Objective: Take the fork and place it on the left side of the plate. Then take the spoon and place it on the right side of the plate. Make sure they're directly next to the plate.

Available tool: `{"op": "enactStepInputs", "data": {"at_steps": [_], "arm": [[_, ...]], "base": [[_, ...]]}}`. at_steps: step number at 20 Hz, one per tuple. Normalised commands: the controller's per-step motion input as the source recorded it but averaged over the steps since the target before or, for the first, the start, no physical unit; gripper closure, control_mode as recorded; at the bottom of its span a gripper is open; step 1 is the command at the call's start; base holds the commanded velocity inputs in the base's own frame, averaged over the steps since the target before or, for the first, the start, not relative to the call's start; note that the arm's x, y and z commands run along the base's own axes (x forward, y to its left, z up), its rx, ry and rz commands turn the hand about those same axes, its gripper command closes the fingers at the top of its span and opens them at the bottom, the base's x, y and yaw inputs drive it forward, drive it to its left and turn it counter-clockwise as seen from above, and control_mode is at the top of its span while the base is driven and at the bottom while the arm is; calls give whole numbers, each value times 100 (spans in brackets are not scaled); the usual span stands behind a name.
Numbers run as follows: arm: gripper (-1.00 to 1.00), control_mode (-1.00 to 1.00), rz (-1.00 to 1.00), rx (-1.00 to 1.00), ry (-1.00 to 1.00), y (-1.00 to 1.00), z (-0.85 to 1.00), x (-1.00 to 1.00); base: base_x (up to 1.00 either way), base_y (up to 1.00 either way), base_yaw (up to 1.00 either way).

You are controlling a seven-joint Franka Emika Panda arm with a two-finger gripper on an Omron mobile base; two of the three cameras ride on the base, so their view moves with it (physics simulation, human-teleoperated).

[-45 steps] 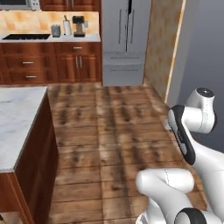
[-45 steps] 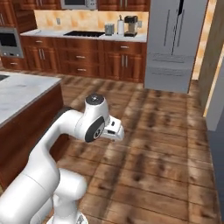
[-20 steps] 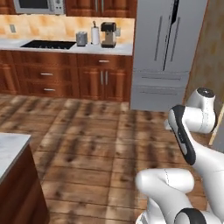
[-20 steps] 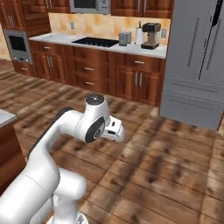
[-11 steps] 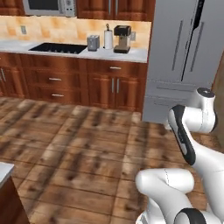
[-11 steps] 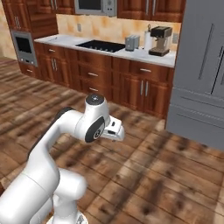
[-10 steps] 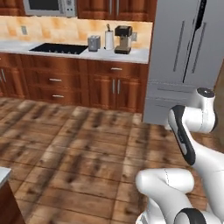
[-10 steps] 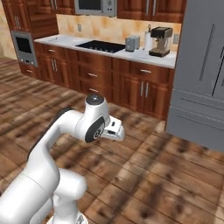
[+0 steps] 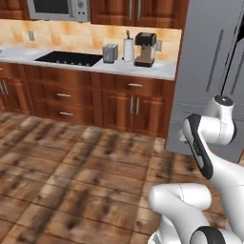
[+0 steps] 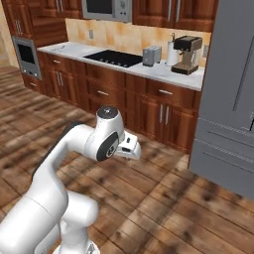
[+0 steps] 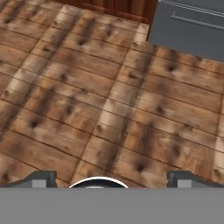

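The fork, the spoon and the plate are out of view. My gripper (image 11: 112, 178) points down at bare wooden floor (image 11: 100, 100), its two dark fingertips (image 11: 41, 177) standing far apart with nothing between them, so it is open. In the right base view the white arm is folded close to the base, with the hand (image 10: 129, 147) held over the floor.
A dark wood cabinet run with a pale counter (image 9: 162, 70) carries a cooktop (image 9: 69, 58), a toaster (image 9: 110, 53) and a coffee machine (image 9: 144, 49). A grey fridge (image 9: 209, 71) stands to its right. A wall oven (image 10: 26, 57) is at the far left.
The whole picture has shifted as the base drives and turns: the island counter has left the view, and the cabinets and fridge are nearer. The arm holds its pose, gripper still open.
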Motion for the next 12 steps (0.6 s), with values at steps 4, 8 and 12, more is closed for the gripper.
{"op": "enactStepInputs", "data": {"at_steps": [4,8,12], "arm": [[-100,100,0,0,0,0,0,0],[-100,100,0,0,0,0,0,0],[-100,100,0,0,0,0,0,0]], "base": [[100,3,7],[100,21,0],[100,50,-2]]}}
